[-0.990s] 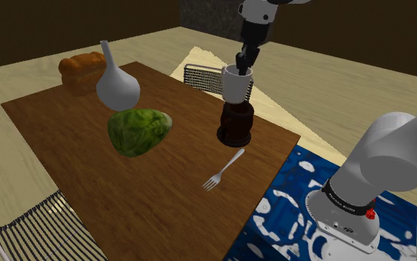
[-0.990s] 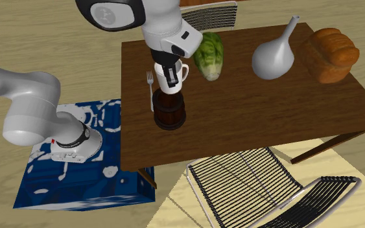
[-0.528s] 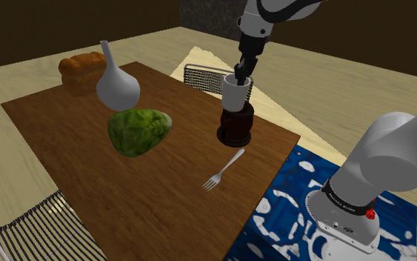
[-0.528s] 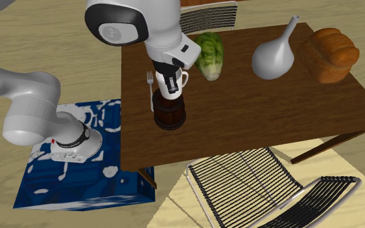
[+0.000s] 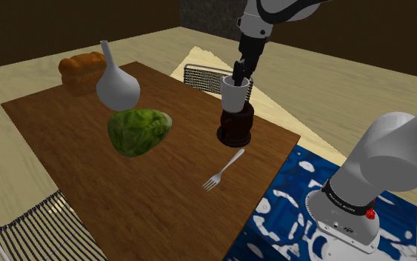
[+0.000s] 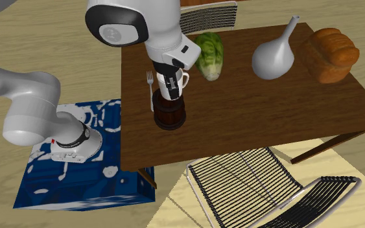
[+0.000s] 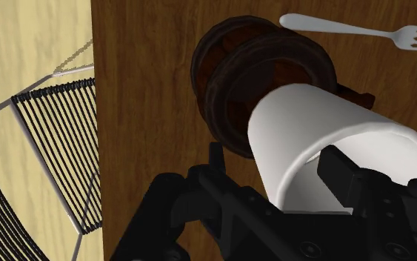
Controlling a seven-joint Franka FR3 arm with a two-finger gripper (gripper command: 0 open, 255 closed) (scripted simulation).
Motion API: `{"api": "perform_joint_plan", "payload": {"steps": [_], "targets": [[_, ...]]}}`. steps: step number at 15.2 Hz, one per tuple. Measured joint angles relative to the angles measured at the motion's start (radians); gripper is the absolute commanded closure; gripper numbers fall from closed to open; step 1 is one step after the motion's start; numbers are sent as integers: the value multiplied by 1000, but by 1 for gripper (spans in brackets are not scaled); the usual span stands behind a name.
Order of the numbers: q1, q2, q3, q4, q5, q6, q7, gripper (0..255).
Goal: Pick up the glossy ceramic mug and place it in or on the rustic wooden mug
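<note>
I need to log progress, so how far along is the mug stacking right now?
Done: the white mug is picked up and stands upright at the mouth of the dark wooden mug. In hand: the hand is open around the white mug's wall, one finger inside it. Left: pull clear, probably straight up.

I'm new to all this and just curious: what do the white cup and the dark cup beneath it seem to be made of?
White cup: smooth, plain white; possibly glazed ceramic, but the look leaves it open. Dark cup: likely wood, dark brown and matt, with barrel-like bands.
</note>
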Motion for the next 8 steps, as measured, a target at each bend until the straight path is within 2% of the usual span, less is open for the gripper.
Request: {"api": "perform_joint_plan", "payload": {"steps": [4,8], "targets": [[0,0,0,0,0,0,0,0],[-2,-21,-4,78,-4,-98,2,0]]}}
